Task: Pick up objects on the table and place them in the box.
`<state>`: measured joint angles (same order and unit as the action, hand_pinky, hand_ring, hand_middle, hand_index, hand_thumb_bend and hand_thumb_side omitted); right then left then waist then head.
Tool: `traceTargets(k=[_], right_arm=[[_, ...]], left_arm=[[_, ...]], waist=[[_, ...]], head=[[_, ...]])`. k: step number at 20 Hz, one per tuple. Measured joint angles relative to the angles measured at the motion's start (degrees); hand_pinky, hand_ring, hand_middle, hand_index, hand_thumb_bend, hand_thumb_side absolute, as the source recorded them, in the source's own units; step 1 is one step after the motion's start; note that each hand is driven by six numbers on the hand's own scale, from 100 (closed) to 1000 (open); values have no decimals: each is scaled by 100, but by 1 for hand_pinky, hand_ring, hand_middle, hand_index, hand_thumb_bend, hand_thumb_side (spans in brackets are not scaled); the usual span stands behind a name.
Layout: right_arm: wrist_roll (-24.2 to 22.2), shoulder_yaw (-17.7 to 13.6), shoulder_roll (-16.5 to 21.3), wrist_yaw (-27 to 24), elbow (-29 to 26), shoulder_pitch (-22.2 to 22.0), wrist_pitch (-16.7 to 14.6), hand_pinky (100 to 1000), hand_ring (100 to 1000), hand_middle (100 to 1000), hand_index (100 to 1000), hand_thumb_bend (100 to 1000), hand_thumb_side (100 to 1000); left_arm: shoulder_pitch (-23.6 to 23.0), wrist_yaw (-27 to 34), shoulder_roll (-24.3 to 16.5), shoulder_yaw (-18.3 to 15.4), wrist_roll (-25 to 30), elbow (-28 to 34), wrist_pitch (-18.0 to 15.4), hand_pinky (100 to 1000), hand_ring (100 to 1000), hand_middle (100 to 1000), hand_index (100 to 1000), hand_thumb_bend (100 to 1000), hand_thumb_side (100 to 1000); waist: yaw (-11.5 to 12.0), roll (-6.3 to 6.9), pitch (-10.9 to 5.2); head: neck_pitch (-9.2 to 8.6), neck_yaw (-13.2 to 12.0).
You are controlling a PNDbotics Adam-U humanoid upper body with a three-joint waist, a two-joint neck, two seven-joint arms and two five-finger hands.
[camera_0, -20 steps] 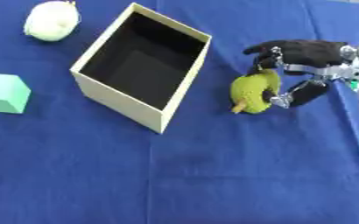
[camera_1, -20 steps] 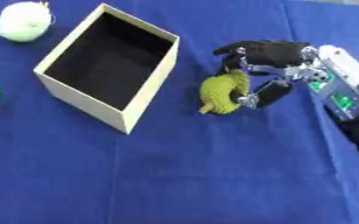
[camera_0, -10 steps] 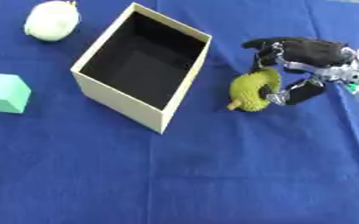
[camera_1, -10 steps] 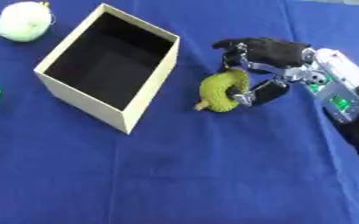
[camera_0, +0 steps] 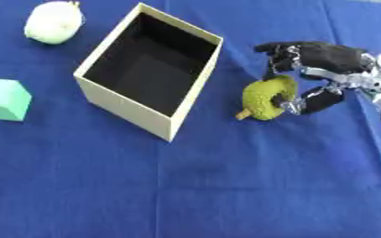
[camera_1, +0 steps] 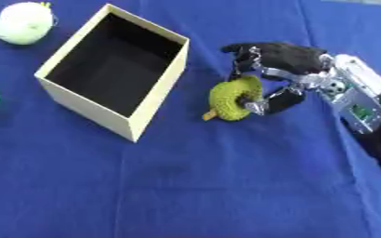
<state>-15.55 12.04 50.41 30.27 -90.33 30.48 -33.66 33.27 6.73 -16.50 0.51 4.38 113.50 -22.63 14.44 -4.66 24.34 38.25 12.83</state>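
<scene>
An open cream box (camera_0: 121, 103) with a dark inside stands on the blue cloth at upper left. Just right of it is a yellow-green knobbly fruit-like object (camera_0: 264, 98) with a small stem pointing down-left. My right hand (camera_0: 324, 60) comes in from the right and is curled round that object, fingers above it and thumb at its near right side. A white round object (camera_0: 53, 22) lies at the far left corner, and a mint-green cube (camera_0: 3, 99) sits at the left edge. My left hand does not show.
Blue cloth (camera_0: 226, 186) covers the whole table, with open room across the near half. The right forearm (camera_1: 356, 102) with silver parts runs off the right edge.
The right hand with the yellow-green object has shifted slightly left toward the box; the object has tilted a little. The other things have not moved.
</scene>
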Motion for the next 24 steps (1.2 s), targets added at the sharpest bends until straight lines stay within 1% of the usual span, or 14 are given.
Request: traceTargets(k=[3,8,9,16,18,21,24], right_arm=[[44,-13,24,-168,-136,-32,24,880,1000,499,652,100,222],[193,-147,169,-547,-489,-25,51,866,998,479,636,100,204],[227,-179,207,-629,-566,-15,65,858,984,480,637,100,201],[339,-282,435,-1240,-1097,230,244,843,939,483,642,100,198],[312,-283,474,-1407,-1195,288,306,840,933,485,644,100,198],[261,-283,488,-1611,-1291,414,376,840,927,487,646,100,198],[211,-281,489,-1780,-1321,578,424,843,929,487,648,100,199]], left_arm=[[-4,3,0,0,-12,0,13,796,788,686,872,100,570],[-38,6,0,0,-24,0,25,797,788,686,872,100,569],[-41,6,0,0,-25,0,26,797,788,686,872,100,569],[-45,6,-3,0,-29,0,33,797,788,687,872,100,569],[-45,6,-3,1,-28,0,35,797,788,687,872,100,569],[-43,6,-4,7,-27,0,37,797,787,687,872,100,569],[-16,13,-4,37,-17,0,44,797,786,687,872,100,570]], waist=[[-32,10,-22],[-64,13,-78],[-68,13,-85],[-67,-7,-134],[-51,-13,-135],[4,-67,-137],[125,-128,-137]], head=[[6,-5],[26,-20],[36,-20],[52,-6],[52,6],[51,45],[40,115]])
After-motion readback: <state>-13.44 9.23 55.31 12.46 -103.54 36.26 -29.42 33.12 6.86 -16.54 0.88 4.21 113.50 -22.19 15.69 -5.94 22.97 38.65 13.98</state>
